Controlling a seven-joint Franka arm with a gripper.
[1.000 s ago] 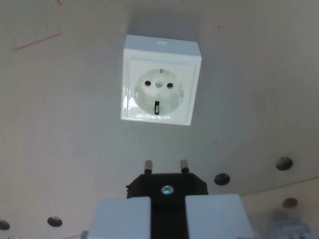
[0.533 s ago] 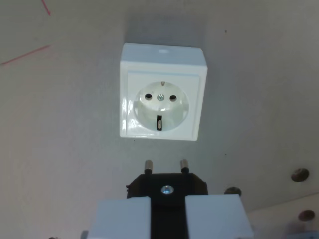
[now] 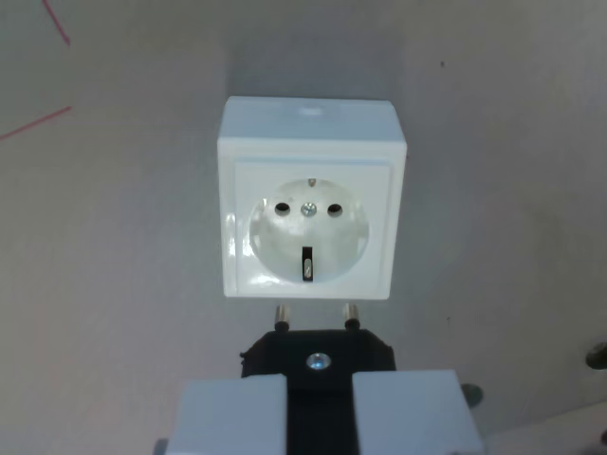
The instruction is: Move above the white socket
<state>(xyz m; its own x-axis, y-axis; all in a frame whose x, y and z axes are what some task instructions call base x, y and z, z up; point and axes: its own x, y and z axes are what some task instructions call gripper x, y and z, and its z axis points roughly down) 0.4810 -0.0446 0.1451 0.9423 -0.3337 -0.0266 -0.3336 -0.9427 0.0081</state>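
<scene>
Grey board (image 3: pixel 114 284) behind; hand (image 3: pixel 319 403) clamped on black plug (image 3: pixel 318 355), pins just below white socket (image 3: pixel 311 213).

A square white plastic socket (image 3: pixel 311 223) lies flat on the grey surface, its round recess showing two pin holes, a centre screw and a dark earth clip.

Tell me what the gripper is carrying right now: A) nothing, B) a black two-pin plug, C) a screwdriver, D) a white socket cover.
B: the gripper is closed on a black plug whose two metal pins point toward the white socket.
</scene>
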